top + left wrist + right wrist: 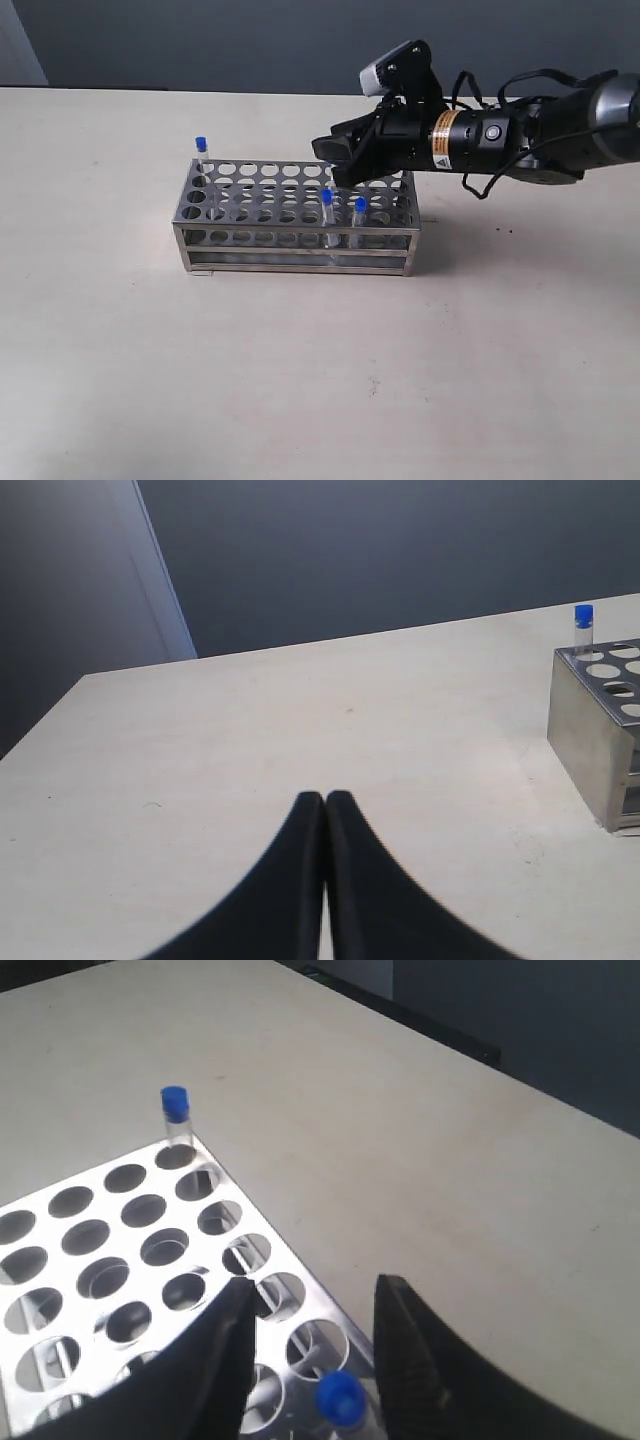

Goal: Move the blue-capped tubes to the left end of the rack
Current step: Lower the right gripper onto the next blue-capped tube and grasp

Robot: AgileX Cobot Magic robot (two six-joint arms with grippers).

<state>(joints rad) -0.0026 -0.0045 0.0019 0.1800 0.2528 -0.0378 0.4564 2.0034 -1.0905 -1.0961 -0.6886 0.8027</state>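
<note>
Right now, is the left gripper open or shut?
Shut. In the left wrist view the left gripper has its two black fingertips touching, with nothing held between them.

The right arm point(560, 130) is matte black, with a brass-coloured ring point(445, 130) bearing a yellow warning label point(437, 142), thin black cables point(540, 71) and a pale grey camera point(385, 72). The right pincer point(328, 165) and left pincer point(325, 798) are smooth, black and tapered.

Lab: steel test-tube rack point(297, 253), blue-capped tubes point(327, 203).
</note>
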